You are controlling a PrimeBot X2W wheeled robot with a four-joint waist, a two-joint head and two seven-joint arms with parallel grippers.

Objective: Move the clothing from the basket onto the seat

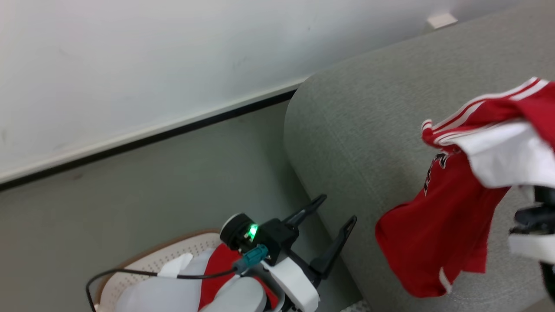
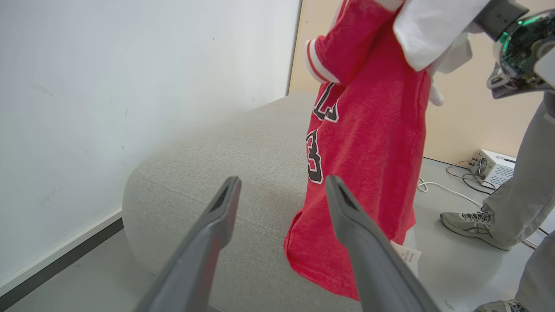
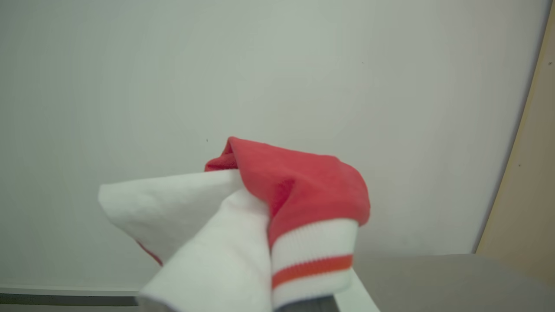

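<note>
Left pincer (image 1: 338,209), wide and empty, hovers just past the basket (image 1: 164,245), where more red clothing (image 1: 219,264) lies. My right pincer (image 1: 542,197), clamped on a red jersey (image 1: 438,229), carries it over the sofa (image 1: 368,130). Next, I judge: lower, then release.

Red jersey (image 1: 438,234) — aloft over sofa (image 1: 368,130)

Left gripper (image 1: 336,213) low in the head view, two long dark fingers spread wide and empty, pointing up and right, green light lit at its wrist, pale forearm below, right gripper (image 1: 539,203) at right edge, clamped tight on the clothing (image 1: 438,234), fingertips hidden under fabric
</note>
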